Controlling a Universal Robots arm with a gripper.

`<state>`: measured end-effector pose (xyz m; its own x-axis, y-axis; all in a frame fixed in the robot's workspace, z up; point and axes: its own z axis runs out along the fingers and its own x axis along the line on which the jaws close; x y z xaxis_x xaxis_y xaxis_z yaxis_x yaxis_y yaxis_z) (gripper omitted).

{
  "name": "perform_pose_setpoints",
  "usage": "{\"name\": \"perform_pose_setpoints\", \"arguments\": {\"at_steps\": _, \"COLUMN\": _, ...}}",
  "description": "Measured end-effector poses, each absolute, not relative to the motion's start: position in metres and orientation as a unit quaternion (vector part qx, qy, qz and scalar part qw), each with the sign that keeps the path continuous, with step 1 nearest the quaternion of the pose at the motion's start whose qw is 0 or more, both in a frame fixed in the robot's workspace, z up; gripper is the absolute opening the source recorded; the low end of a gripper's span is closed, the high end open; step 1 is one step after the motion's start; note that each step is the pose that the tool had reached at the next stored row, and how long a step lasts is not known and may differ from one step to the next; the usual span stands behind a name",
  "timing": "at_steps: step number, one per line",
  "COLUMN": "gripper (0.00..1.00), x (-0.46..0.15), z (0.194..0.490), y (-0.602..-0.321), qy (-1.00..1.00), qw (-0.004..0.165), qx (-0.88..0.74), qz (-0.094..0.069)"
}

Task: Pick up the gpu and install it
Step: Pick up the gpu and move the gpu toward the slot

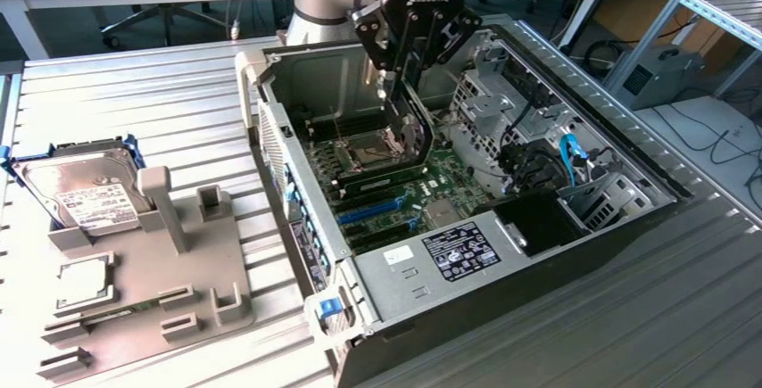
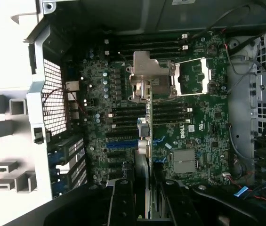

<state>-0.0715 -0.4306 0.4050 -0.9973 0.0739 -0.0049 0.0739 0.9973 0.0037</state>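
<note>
1. Right now the gripper (image 1: 402,74) has its jaws pinching the upper edge of the gpu (image 1: 413,134), above the open computer case (image 1: 277,129).
2. Thin, flat and black, the card hangs on edge, its long axis running roughly level over the green motherboard (image 1: 451,174); I can't tell whether its lower edge touches.
3. In the wrist view it's a narrow strip, edge-on, reaching out from between the black fingers (image 2: 122,202).
4. Off on the ribbed metal surface (image 1: 120,94), a silver hard drive (image 1: 81,190) sits in a grey moulded holder (image 1: 178,263).
</note>
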Motion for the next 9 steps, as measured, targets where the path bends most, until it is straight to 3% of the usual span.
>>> {"name": "perform_pose_setpoints", "arguments": {"at_steps": 9, "gripper": 0.26, "x": -0.057, "z": 0.396, "y": -0.43, "qy": 0.999, "qw": 0.002, "qx": 0.037, "qz": 0.001}}
